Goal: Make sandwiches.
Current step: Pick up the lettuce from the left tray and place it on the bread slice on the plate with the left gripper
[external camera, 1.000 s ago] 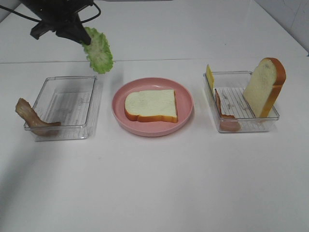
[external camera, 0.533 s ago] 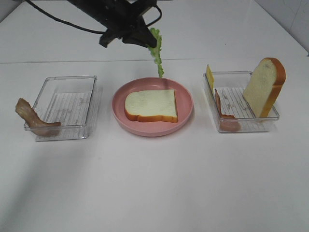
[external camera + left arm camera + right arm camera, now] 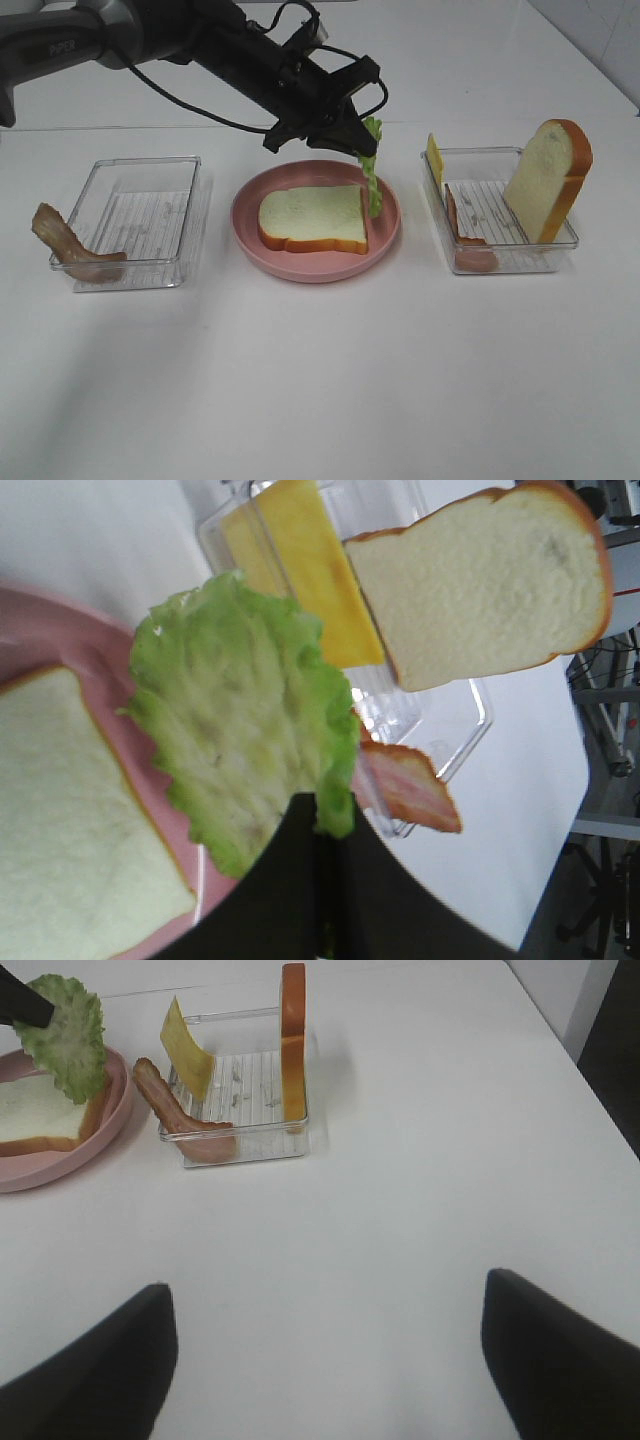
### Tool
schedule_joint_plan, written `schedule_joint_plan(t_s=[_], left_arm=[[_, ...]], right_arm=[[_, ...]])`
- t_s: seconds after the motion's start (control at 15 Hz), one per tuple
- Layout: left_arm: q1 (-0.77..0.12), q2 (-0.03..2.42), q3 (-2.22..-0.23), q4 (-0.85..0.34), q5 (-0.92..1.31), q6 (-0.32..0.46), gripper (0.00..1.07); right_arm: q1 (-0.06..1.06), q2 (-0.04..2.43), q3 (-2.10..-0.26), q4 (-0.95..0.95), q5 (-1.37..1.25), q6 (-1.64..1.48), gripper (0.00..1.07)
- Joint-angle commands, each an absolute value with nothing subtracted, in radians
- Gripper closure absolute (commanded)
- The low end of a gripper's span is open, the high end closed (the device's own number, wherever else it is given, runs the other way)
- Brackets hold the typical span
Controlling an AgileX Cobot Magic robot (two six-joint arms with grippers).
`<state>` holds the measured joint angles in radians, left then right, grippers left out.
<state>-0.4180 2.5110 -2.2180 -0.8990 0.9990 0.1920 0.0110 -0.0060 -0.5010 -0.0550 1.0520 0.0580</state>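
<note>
One lettuce leaf [image 3: 373, 172] hangs pinched in the closed left end effector [image 3: 352, 138], with the bread slice [image 3: 312, 217] on the pink plate [image 3: 248, 235] just below and slightly aside of it, so layering is in hand, and the next move likely calls for centring, lowering and releasing.

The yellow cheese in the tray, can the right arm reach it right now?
Probably yes. The right fingers are open, with only bare table between them and the tray. The cheese leans at the tray's end nearest the plate, beside a meat strip, with nothing covering it.
</note>
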Motion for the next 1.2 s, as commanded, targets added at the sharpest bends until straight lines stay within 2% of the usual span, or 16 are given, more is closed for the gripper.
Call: schedule_joint_plan(t_s=[0.07,0.13,0.4,0.67,0.73,0.8,1.0,1.07,1.2], left_arm=[[-0.417,2.523,-2.22,-0.823,1.046,0.193,1.07],[-0.417,2.523,-2.22,-0.776,1.058,0.183,1.07],[-0.389,2.522,-2.22,-0.622,1.098,0.062,1.07],[-0.381,2.522,-2.22,-0.527,1.116,0.054,1.07],[-0.381,2.522,-2.22,-0.526,1.117,0.054,1.02],[-0.381,2.522,-2.22,-0.526,1.117,0.054,0.91],[-0.379,2.515,-2.222,-0.515,1.144,0.055,0.34],[-0.379,2.509,-2.225,-0.503,1.156,0.055,0.26],[-0.379,2.485,-2.235,-0.46,1.19,0.051,0.26]], right_arm=[[0.006,-0.018,-0.498,-0.057,1.053,0.056,0.29],[0.006,-0.018,-0.498,-0.057,1.053,0.056,0.29],[0.006,-0.018,-0.498,-0.057,1.053,0.056,0.29],[0.006,-0.018,-0.498,-0.057,1.053,0.056,0.29],[0.006,-0.018,-0.498,-0.057,1.053,0.056,0.29],[0.006,-0.018,-0.498,-0.057,1.053,0.056,0.29],[0.006,-0.018,-0.498,-0.057,1.053,0.056,0.29],[0.006,-0.018,-0.498,-0.057,1.053,0.056,0.29],[0.006,-0.018,-0.498,-0.057,1.053,0.056,0.29]])
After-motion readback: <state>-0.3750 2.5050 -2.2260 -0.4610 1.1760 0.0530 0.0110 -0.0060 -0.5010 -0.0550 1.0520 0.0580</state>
